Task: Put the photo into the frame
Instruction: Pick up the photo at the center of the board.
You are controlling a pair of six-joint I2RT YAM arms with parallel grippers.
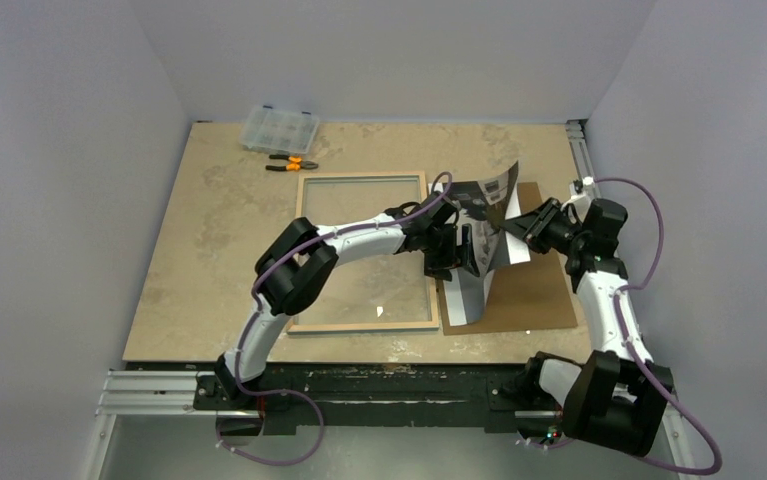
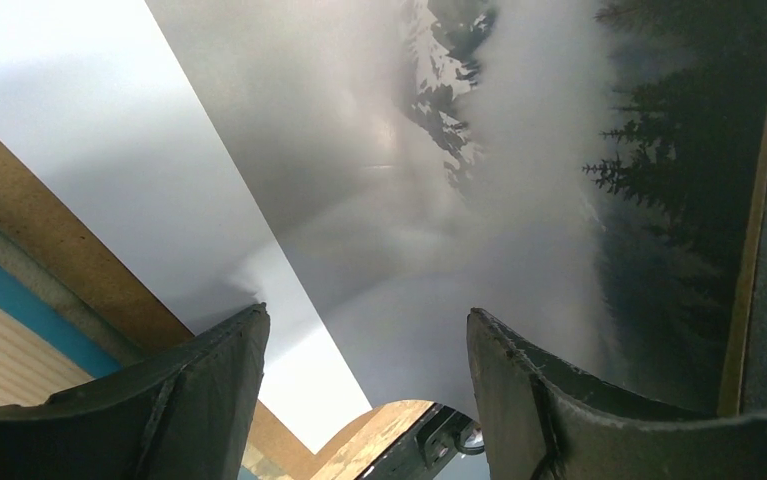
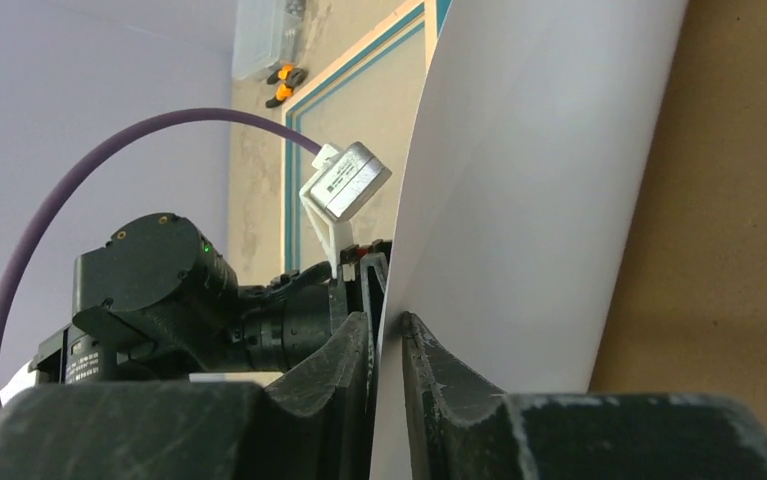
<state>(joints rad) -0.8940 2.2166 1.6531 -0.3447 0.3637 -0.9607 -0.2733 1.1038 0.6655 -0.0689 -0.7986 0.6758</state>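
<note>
Photo [image 3: 519, 200] edge pinched between right jaws; left jaws seemingly clear.

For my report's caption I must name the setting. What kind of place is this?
Probably a robot test cell in a lab: plain grey walls enclose the table, an aluminium rail runs along its near edge, and pliers lie by a parts box.

Left arm [image 1: 304, 265] reaches from its base up and right, elbow bent high, wrist pointing right. Left gripper [image 2: 364, 320] has its jaws wide apart, aimed at the printed face of the photo [image 3: 529, 200]. Right arm [image 1: 607, 300] rises along the right side, wrist turned left. Right gripper [image 3: 387, 325] is pinched on the photo's edge, one finger on each face.
</note>
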